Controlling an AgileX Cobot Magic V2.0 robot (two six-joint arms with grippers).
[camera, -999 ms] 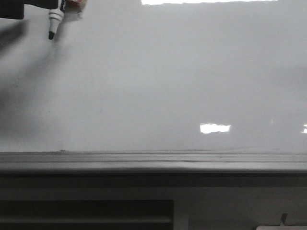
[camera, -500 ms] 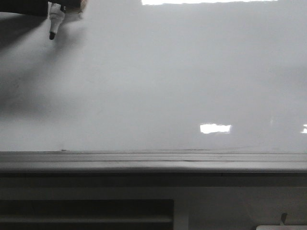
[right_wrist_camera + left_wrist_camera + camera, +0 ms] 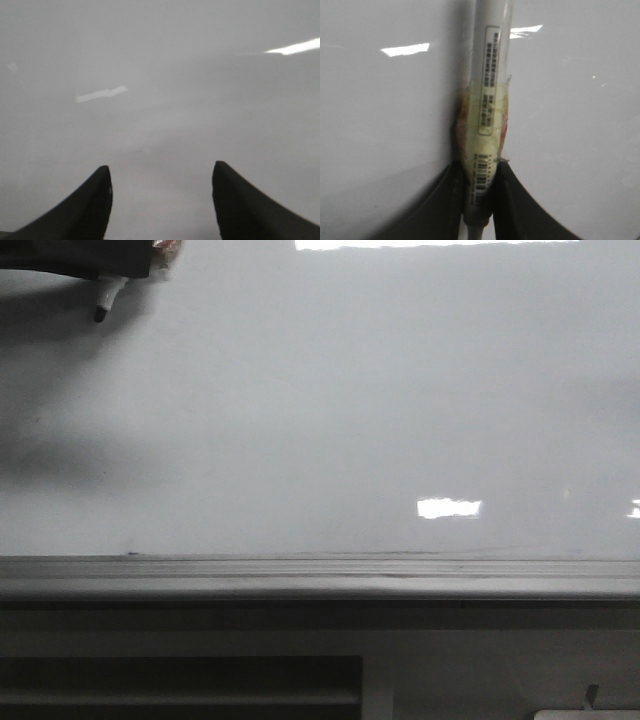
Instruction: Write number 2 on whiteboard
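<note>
The left gripper point(image 3: 479, 200) has its jaws clamped on a taped white marker pen point(image 3: 489, 85); the front view alone shows its black tip point(image 3: 100, 313) near the whiteboard's point(image 3: 350, 420) upper left. The right gripper point(image 3: 160, 200) has its jaws apart.

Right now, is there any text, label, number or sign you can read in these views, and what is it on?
Nothing can be read.
Marker pen in the left gripper: a printed label and barcodes, too small and blurred to quote.
Whiteboard: no writing, no number 2 yet.
Right wrist view: no text.
</note>
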